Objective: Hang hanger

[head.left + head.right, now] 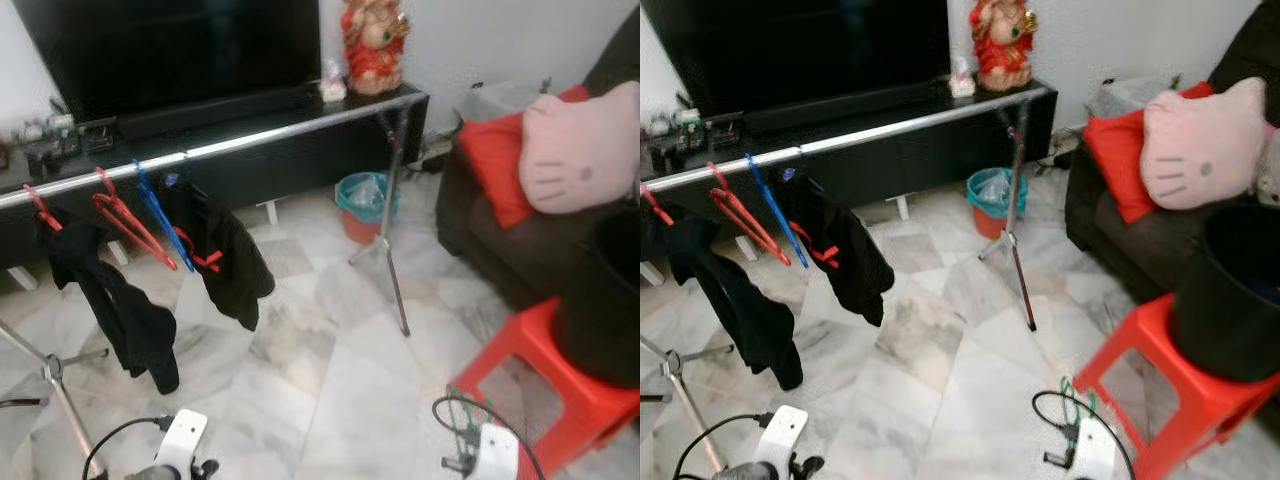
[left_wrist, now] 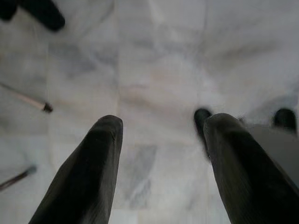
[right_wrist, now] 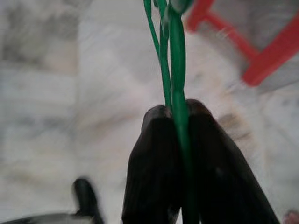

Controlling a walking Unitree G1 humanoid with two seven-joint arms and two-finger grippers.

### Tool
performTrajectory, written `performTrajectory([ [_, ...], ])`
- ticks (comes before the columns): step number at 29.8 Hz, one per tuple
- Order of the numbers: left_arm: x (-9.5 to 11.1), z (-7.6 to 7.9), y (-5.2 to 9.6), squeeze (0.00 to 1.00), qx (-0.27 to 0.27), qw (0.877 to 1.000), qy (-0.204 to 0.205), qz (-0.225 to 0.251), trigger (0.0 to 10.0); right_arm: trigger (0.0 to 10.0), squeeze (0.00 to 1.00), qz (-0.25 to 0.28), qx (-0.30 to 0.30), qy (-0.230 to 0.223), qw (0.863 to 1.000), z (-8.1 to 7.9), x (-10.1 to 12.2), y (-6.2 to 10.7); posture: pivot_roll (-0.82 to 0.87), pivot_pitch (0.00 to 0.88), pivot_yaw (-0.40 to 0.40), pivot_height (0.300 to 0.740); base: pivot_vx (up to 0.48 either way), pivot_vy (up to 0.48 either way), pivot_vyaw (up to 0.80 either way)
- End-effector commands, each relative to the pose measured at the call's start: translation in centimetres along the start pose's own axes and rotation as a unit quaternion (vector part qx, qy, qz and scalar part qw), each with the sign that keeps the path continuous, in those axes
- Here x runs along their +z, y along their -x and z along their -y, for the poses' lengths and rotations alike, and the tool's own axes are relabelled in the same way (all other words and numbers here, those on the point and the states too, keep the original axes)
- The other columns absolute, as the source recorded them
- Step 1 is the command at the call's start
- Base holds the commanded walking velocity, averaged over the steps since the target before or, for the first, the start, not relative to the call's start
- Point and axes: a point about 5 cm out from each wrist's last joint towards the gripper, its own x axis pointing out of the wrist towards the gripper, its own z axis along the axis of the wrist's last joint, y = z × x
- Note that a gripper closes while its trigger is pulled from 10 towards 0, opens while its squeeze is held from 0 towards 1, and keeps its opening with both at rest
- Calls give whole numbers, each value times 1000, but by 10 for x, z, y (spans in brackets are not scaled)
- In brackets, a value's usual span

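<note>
A thin green hanger (image 3: 170, 60) is pinched between my right gripper's (image 3: 175, 112) two black fingers, which are shut on it. That arm is low at my right, beside the red stool, and a bit of the green hanger (image 1: 468, 426) shows there. A silver clothes rail (image 1: 250, 140) runs across in front of the TV console. It carries two red hangers (image 1: 125, 220), a blue hanger (image 1: 160, 215) and two black garments (image 1: 225, 250). My left gripper (image 2: 159, 140) hangs open over the marble floor, holding nothing.
A red plastic stool (image 1: 540, 380) with a black bucket (image 1: 605, 300) on it stands at my right. Behind it is a dark sofa with red and pink cushions (image 1: 575, 150). A teal bin (image 1: 365, 200) sits by the rack's right leg (image 1: 395, 270). The rack's left legs (image 1: 55, 380) spread over the floor.
</note>
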Motion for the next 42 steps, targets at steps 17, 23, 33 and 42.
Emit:
performTrajectory([
  [17,3,5,-2,0,-7,1000,-4,1,10000,10000,0,5,-12,-4,1000,4,-1,1,42,0,59,740,344,0,0],
  [23,4,7,-2,0,-9,1000,-5,2,10000,10000,0,6,-13,0,1000,3,0,1,43,0,60,740,342,0,0],
  [33,4,6,-2,0,-1,1000,5,4,10000,10000,0,5,-7,14,1000,3,0,1,46,0,53,740,323,0,101],
  [42,3,7,-2,0,-7,1000,1,5,10000,10000,0,-4,0,22,1000,2,-4,1,43,1,54,740,28,0,767],
])
